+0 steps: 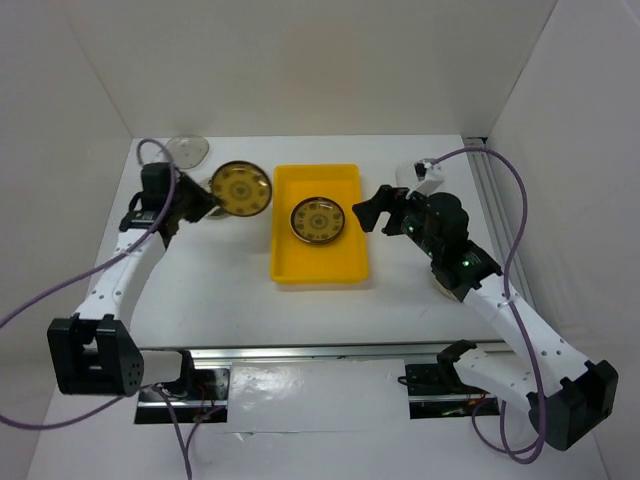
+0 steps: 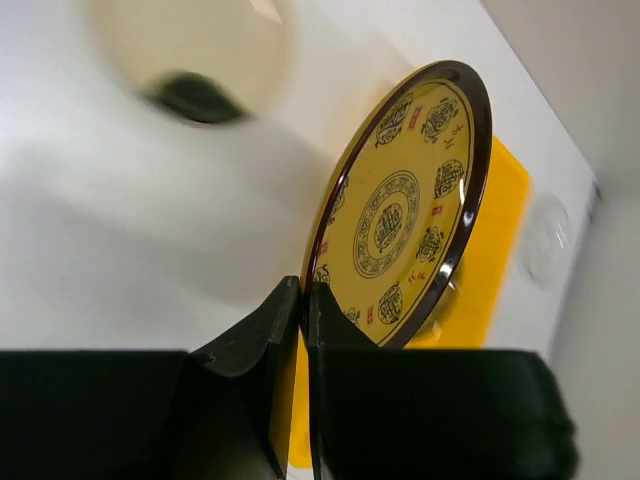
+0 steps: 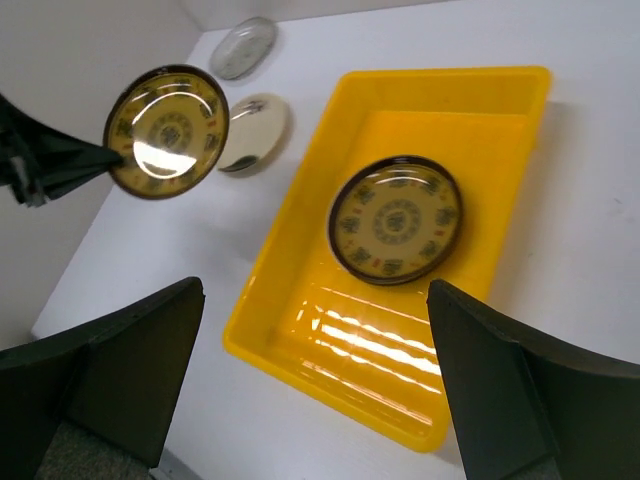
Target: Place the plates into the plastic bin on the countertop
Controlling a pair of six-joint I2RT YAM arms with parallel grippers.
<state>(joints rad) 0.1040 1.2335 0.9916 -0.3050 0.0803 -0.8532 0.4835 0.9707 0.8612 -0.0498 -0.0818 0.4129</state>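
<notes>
Left claw: my left claw is closed on the rim of a yellow plate with a dark pattern. The plate is tilted up towards its edge, not flat, and looks lifted off the counter.

Right claw: my right claw stands wide open and holds nothing, just beside the right rim of the bin.

Bin: the yellow plastic bin sits mid-counter between my two arms. Its long axis runs from the arm bases toward the back wall.

Already in: a second patterned plate lies flat in the bin, about the middle. The floor at the near end looks bare.

Relation that matters: the bin lies to the right of the held plate, near its left rim but apart from it. The left arm carries the plate and is the nearer one. I judge the move to be a short carry rightward over that rim, levelling the plate before I let go.

Left out: a clear glass plate rests at the back left, behind the left claw.

What the views add: from above, the held plate covers what is below it. The right wrist view shows a cream plate on the counter there. The left wrist view shows that plate blurred, with a dark mark. Only the left wrist view shows the pinch itself, with both fingers on the plate's edge.

Risk: the hold is a thin rim grip on a tilted plate. I think it could slip, or land on the plate already inside.
</notes>
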